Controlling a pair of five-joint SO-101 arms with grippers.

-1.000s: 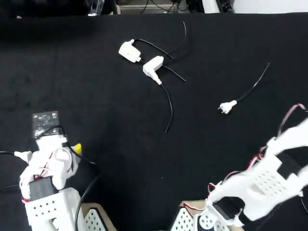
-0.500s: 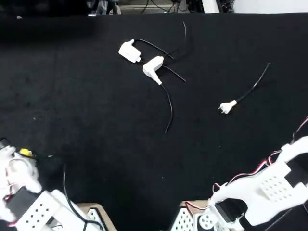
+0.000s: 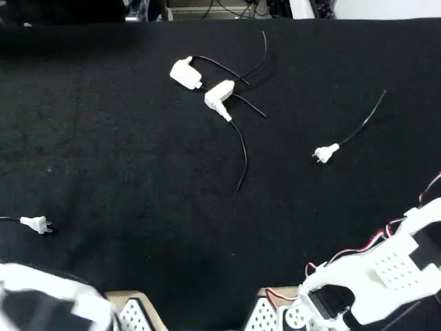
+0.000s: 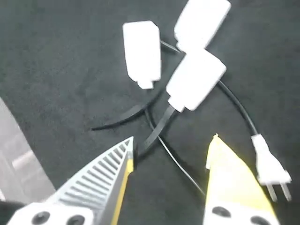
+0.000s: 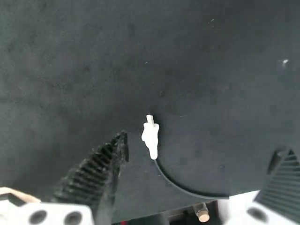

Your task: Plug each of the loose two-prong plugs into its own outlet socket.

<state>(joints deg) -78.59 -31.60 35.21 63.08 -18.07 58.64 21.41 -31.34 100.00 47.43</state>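
Note:
Two white outlet sockets [image 3: 185,73] [image 3: 220,95] with black cords lie at the far middle of the black table. One white two-prong plug [image 3: 325,153] lies to the right of them. Another plug [image 3: 34,223] lies near the left edge. My left gripper [image 4: 171,140] is open, one finger grey and one yellow, above white socket blocks [image 4: 194,79] [image 4: 140,51] and a loose plug [image 4: 267,164]. My right gripper [image 5: 201,145] is open with a small white plug [image 5: 150,136] on the cloth between its black fingers, untouched.
The left arm [image 3: 41,303] is a blur at the near left corner, and the right arm [image 3: 386,272] sits at the near right corner. Black cords [image 3: 241,155] trail across the table's middle. The arm bases [image 3: 275,314] stand at the near edge.
The left arm has swung down and left out of the table's near-left area, and a white plug now lies there. The right arm has sunk lower toward the near right corner.

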